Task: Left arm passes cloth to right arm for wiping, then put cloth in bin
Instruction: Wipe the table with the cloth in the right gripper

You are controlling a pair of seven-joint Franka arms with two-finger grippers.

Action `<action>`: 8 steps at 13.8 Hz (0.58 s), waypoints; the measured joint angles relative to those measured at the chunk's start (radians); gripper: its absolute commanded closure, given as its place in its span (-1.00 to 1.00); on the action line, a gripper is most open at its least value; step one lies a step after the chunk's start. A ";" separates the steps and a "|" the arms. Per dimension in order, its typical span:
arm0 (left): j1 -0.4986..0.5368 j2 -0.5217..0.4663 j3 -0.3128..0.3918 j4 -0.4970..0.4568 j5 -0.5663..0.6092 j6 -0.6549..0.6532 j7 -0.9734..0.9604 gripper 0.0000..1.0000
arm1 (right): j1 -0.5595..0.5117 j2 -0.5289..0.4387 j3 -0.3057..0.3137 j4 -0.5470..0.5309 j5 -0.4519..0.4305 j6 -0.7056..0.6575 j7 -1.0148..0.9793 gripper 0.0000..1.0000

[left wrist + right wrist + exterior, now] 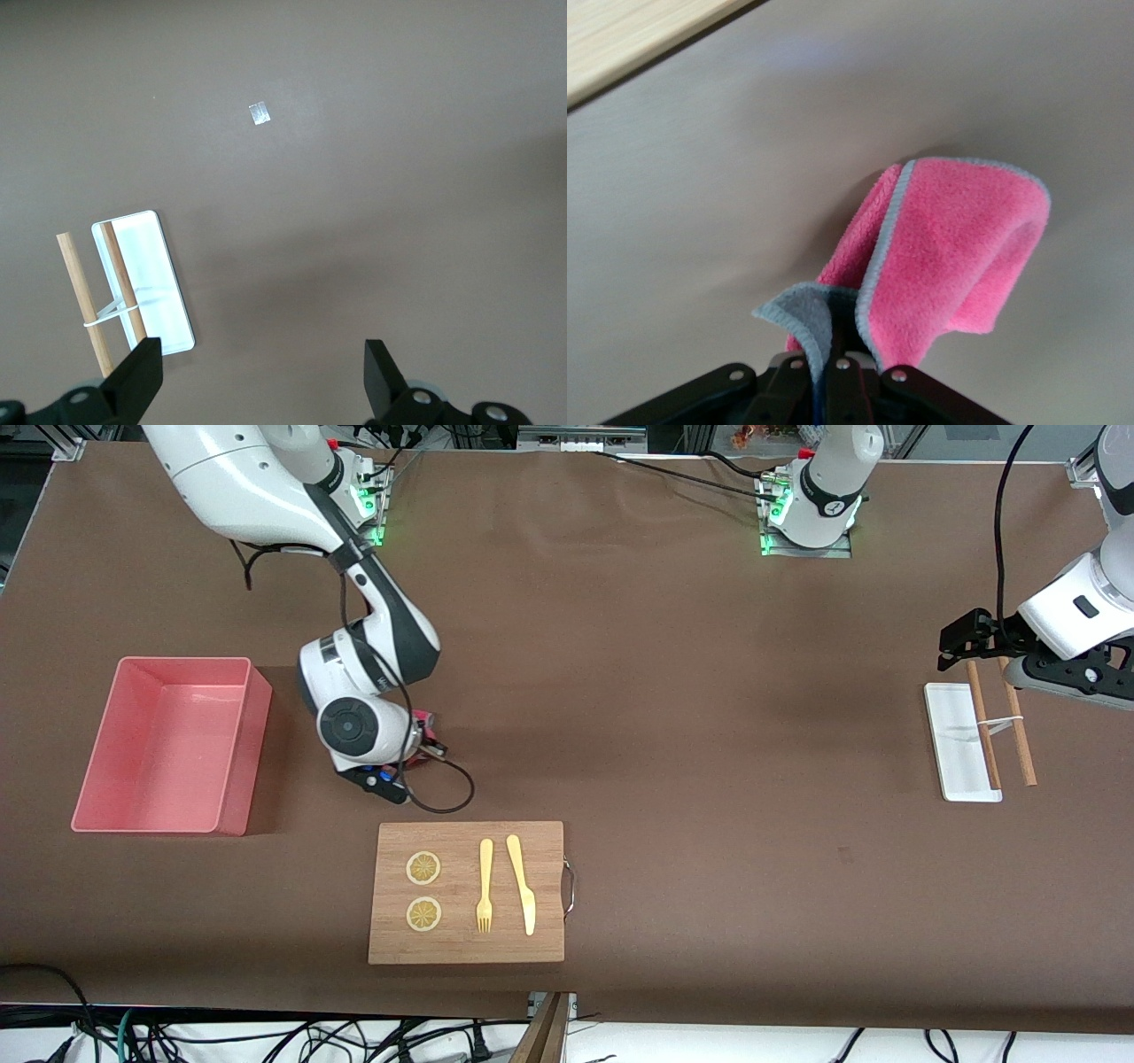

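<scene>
The cloth (948,257) is pinched between the pressed-together fingers of the right gripper (833,367), folded and hanging in the air to the right of the bin (168,744). The left gripper (961,638) is held over the white tray (957,735) at the left arm's end, its fingers (142,376) spread wide and holding nothing.

The pink cloth (948,257) hangs folded, with a pale edge, beside the empty salmon-pink bin (232,779), which stands upright.
</scene>
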 measured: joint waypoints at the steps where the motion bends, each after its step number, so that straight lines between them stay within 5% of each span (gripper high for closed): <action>1: 0.000 0.000 0.000 0.000 0.000 0.000 0.000 -1.00 | 0.001 0.001 0.024 0.000 0.025 0.034 0.040 1.00; 8: 0.000 0.000 0.000 0.000 0.000 0.000 0.000 -1.00 | 0.019 0.031 0.116 -0.001 0.063 0.208 0.224 1.00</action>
